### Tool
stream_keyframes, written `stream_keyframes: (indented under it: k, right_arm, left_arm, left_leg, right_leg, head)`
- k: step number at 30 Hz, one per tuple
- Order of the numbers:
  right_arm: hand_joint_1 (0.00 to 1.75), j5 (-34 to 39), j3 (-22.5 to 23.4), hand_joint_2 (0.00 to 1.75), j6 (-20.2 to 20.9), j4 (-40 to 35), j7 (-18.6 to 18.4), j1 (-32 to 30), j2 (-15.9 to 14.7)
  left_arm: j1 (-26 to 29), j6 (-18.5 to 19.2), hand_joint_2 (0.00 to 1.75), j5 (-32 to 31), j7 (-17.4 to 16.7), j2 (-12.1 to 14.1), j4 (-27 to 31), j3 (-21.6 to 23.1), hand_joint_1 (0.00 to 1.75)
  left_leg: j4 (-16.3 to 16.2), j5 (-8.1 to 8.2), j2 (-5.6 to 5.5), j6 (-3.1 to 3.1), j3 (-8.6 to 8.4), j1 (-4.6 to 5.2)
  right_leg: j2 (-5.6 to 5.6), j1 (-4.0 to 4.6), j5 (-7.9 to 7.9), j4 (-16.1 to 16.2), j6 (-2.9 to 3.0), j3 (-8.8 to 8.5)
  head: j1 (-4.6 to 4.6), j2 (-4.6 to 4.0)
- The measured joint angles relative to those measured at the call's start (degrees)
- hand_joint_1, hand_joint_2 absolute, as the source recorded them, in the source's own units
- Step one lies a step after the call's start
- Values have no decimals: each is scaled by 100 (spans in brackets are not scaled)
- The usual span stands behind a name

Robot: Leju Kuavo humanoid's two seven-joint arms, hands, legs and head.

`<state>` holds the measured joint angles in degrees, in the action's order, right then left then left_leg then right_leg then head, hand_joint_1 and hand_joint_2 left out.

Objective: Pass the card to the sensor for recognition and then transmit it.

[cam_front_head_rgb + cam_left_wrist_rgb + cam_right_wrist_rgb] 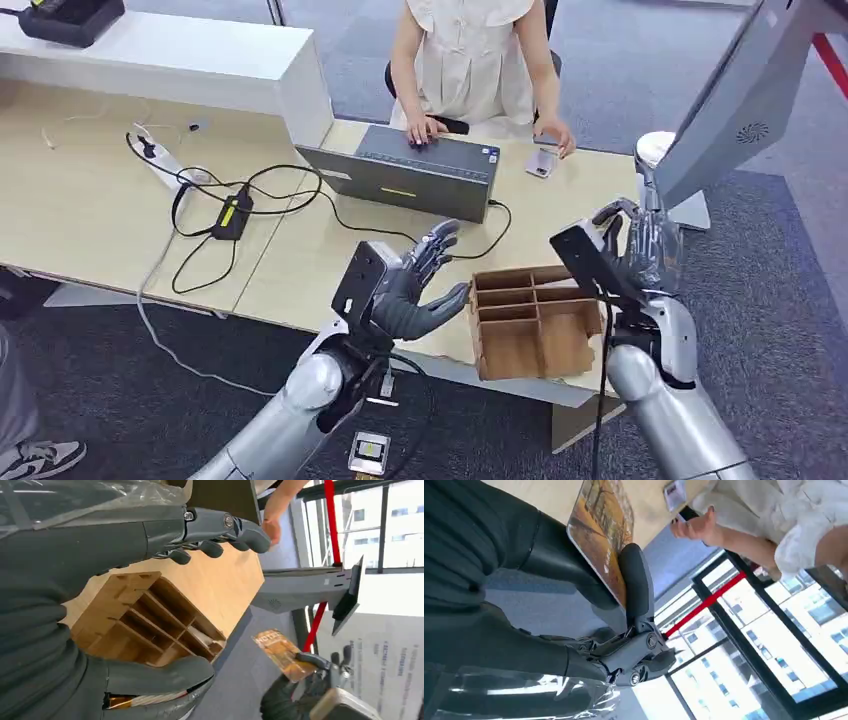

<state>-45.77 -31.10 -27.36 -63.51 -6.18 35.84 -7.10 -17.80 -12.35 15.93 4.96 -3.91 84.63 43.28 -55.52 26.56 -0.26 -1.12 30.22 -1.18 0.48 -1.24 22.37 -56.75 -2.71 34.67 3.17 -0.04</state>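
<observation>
Between thumb and fingers of our right hand (574,570) sits the card (601,530), an orange-brown printed piece pinched near one edge, with a dark finger lying across its face. From the left wrist view we see the same card (280,652) tilted and sticking out of that hand's grip. In the head view our right hand (640,245) is raised at the right end of the desk (90,210), just beside the grey slanted sensor stand (730,105) and above the far right corner of the cardboard divider box (530,320); the card itself is hidden there behind the fingers.

Our left hand (420,285) hovers palm sideways just left of the box, fingers spread and curled slightly, holding nothing. From its wrist view, its thumb and fingers (220,527) frame the box's compartments (150,620).

Farther out, a grey laptop (410,175) lies on the far side of the desk with black cables (235,205) trailing left. A person (470,60) in a light dress sits behind it, one hand on its keyboard (542,160).
</observation>
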Motion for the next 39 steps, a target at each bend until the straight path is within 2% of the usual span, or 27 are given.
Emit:
stream_keyframes:
  k: [11, 16, 22, 30, 39]
  right_arm:
    - [175, 33, 195, 175, 127, -372, -125, -25, -122]
    - [175, 190, 223, 175, 251, -195, 39, 127, -109]
    - [175, 372, 216, 175, 400, 446, 216, 774, 42]
    - [175, 466, 177, 175, 548, 1732, 299, 1820, 483]
    - [175, 527, 57, 175, 621, 2774, 288, 2199, 966]
  left_arm:
    - [-40, 145, 175, 52, 0, -13, -24, 7, 0]
    - [-63, 278, 175, 79, 0, -28, -64, 46, 0]
    - [-153, 422, 175, 157, 0, -92, -151, 155, 0]
    - [-309, 531, 175, 284, -15, -197, -295, 315, 0]
    - [-360, 299, 175, 358, -61, -197, -359, 396, 0]
  left_leg:
    - [1, 0, 0, 0, 1, 0]
    - [1, 0, 0, 0, 2, 0]
    - [0, -1, 0, 0, 3, 0]
    - [1, -1, -1, 0, 4, -1]
    - [1, -1, -2, 0, 5, -1]
  right_leg:
    - [0, 0, 1, 0, 0, 0]
    - [0, 0, 0, 0, 0, 0]
    - [0, -2, -1, -2, -1, 0]
    - [0, 0, -1, -4, 0, 1]
    - [0, 0, 0, -4, 0, 1]
  head:
    - [0, 0]
    - [-2, -2]
    - [0, 0]
    - [-2, 0]
    - [-2, 0]
